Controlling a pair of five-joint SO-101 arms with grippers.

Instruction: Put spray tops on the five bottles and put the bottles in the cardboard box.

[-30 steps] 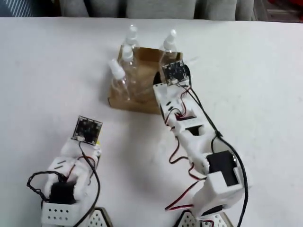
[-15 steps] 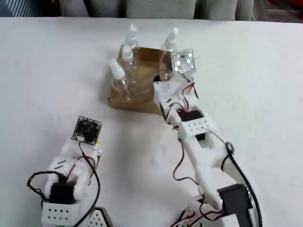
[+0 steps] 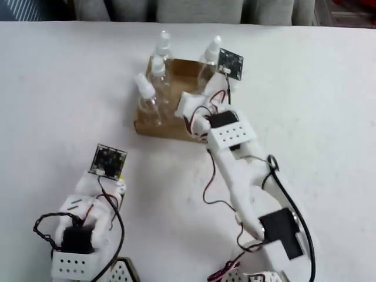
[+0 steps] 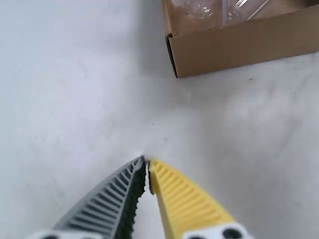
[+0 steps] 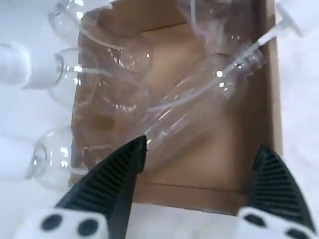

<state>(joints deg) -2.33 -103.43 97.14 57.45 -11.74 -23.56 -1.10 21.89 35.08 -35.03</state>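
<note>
The cardboard box (image 3: pixel 160 129) stands at the table's far middle with several clear bottles in it, white spray tops up (image 3: pixel 144 87) (image 3: pixel 211 48). My right gripper (image 3: pixel 191 114) hangs over the box's near right corner. In the right wrist view it (image 5: pixel 202 144) is open above the box (image 5: pixel 271 74), its black fingers (image 5: pixel 117 181) apart and holding nothing. Under them a clear bottle (image 5: pixel 199 107) leans tilted across the box floor, while other bottles (image 5: pixel 60 74) stand upright. My left gripper (image 4: pixel 147 167) is shut on nothing, low over the table short of the box corner (image 4: pixel 239 42).
The left arm (image 3: pixel 88 205) sits folded at the near left of the white table. Bare tabletop lies on both sides of the box. Grey chair backs (image 3: pixel 194 9) line the far edge.
The right arm has stretched forward and its wrist has turned and lifted, swinging from the box's right side to over its near right corner. The left arm has not moved.
</note>
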